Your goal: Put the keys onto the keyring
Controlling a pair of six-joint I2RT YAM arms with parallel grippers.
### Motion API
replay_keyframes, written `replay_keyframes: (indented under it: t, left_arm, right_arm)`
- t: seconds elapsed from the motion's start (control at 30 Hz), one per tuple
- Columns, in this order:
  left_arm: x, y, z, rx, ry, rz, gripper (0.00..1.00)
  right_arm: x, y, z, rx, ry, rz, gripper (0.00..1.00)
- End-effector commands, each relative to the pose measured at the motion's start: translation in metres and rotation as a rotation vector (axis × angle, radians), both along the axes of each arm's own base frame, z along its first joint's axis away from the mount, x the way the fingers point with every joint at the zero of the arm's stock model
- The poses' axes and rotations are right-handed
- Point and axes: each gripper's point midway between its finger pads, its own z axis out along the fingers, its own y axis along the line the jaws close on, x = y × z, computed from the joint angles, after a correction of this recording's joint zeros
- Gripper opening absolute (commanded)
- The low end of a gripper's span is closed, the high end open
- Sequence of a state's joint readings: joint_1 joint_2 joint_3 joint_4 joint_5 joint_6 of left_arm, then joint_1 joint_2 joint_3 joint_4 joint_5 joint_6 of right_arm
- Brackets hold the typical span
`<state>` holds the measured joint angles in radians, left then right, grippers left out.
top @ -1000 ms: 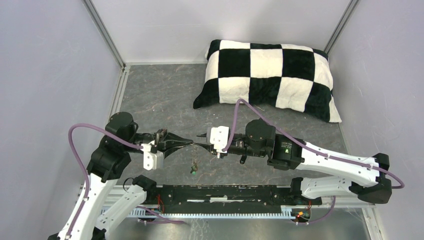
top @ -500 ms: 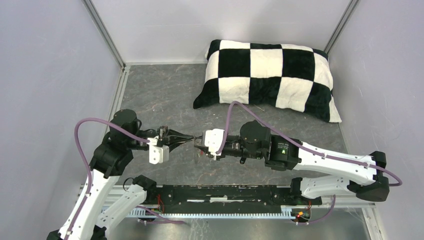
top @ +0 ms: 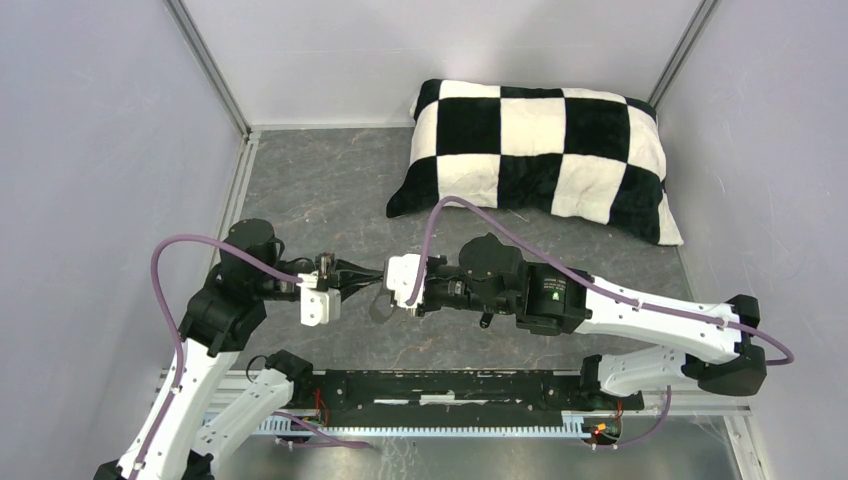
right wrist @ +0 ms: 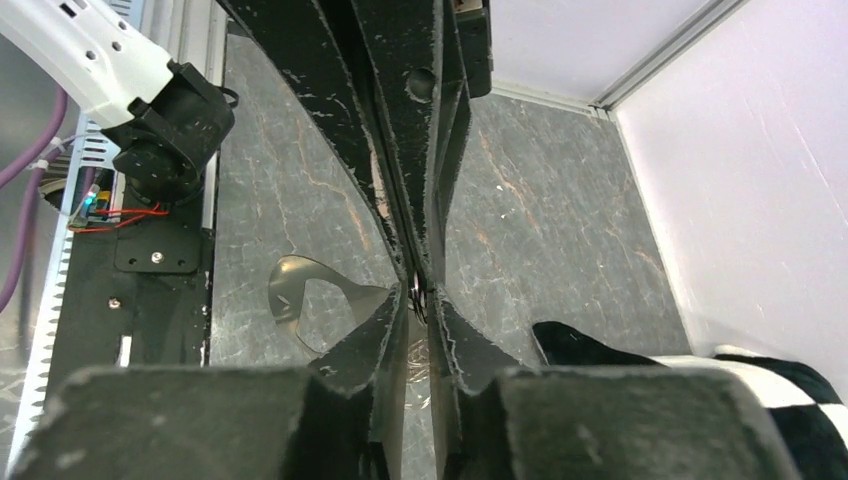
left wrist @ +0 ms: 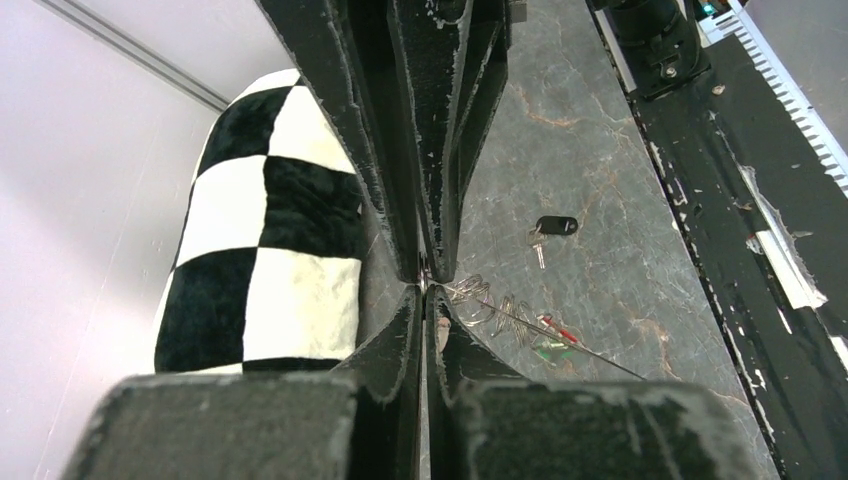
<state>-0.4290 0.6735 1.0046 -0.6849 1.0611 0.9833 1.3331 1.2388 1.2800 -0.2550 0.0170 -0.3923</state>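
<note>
Keyring (top: 379, 307) dangled just under the spot where the two arms met above the desk (top: 320, 190), a flat grey fob seen partly face-on from above. The left fingers (left wrist: 392, 345) were pressed together, and so were the right fingers (right wrist: 385, 335), tip against tip, each nipping something thin. Which pair actually carried the fob could not be told.

Threading looked to be the step in hand. It called for one arm held rigid as the anchor while the other fed in small, slow moves along the line of the tips, with no twisting, or the thin piece would likely slip free.

Only the left wrist view gave the keys. The black-tagged key (left wrist: 553, 227) lay alone on the desk, while the red-tagged key (left wrist: 556, 326) and green-tagged key (left wrist: 550, 350) sat close together beside springy wire loops (left wrist: 480, 296). Only the right wrist view showed the fob's opening cleanly.
</note>
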Motion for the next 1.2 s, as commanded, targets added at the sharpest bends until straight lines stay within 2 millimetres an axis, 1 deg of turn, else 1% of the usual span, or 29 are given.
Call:
replay_keyframes:
  t: [0.0,0.03,0.07,0.17,0.2,0.27,0.3,0.33,0.37,0.43,0.47,0.53,0.7,0.83,1.0,1.17]
  left_arm:
    - [-0.003,-0.001,0.005,-0.014,-0.031,-0.017,0.02]
    - [-0.003,-0.001,0.005,-0.015,-0.031,-0.018,0.02]
    - [-0.005,-0.001,0.006,-0.017,-0.032,-0.021,0.02]
    - [-0.009,0.0,0.007,-0.023,-0.021,-0.029,0.02]
    - [-0.011,0.0,0.008,-0.028,-0.016,-0.035,0.05]
    - [-0.016,0.0,0.01,-0.037,0.013,-0.041,0.19]
    - [-0.019,0.001,0.011,-0.041,0.03,-0.044,0.27]
    - [-0.023,0.001,0.011,-0.043,0.042,-0.049,0.32]
    - [-0.026,0.002,0.01,-0.041,0.056,-0.054,0.35]
    - [-0.03,0.003,0.01,-0.043,0.099,-0.056,0.39]
    - [-0.032,0.003,0.01,-0.045,0.121,-0.056,0.4]
    - [-0.035,0.002,0.012,-0.048,0.158,-0.06,0.41]
    - [-0.041,0.001,0.013,-0.052,0.244,-0.079,0.41]
    - [-0.04,0.001,0.012,-0.05,0.265,-0.07,0.36]
    - [-0.034,0.001,0.015,-0.065,0.273,-0.032,0.28]
    - [-0.031,0.0,0.021,-0.096,0.261,-0.014,0.27]
  right_arm:
    - [0.002,0.003,0.023,0.041,-0.023,-0.01,0.1]
    - [0.002,0.003,0.022,0.041,-0.021,-0.012,0.03]
    - [0.002,0.002,0.022,0.04,-0.02,-0.014,0.01]
    - [0.003,-0.003,0.021,0.06,-0.025,-0.029,0.01]
    - [0.004,-0.005,0.019,0.074,-0.025,-0.035,0.01]
    - [0.002,-0.011,0.019,0.137,-0.018,-0.041,0.01]
    - [-0.001,-0.016,0.024,0.183,-0.013,-0.037,0.01]
    - [-0.004,-0.017,0.023,0.23,-0.001,-0.027,0.01]
    - [-0.007,-0.021,0.031,0.295,0.001,-0.013,0.01]
    - [-0.014,-0.026,0.032,0.379,0.02,0.011,0.01]
    - [-0.015,-0.029,0.037,0.425,0.025,0.015,0.01]
    - [-0.023,-0.029,0.039,0.474,0.036,0.058,0.01]
    - [-0.033,-0.027,0.043,0.545,0.066,0.12,0.01]
    - [-0.037,-0.027,0.049,0.599,0.082,0.143,0.01]
    - [-0.039,-0.023,0.047,0.601,0.095,0.161,0.01]
    - [-0.04,-0.02,0.043,0.587,0.1,0.171,0.01]
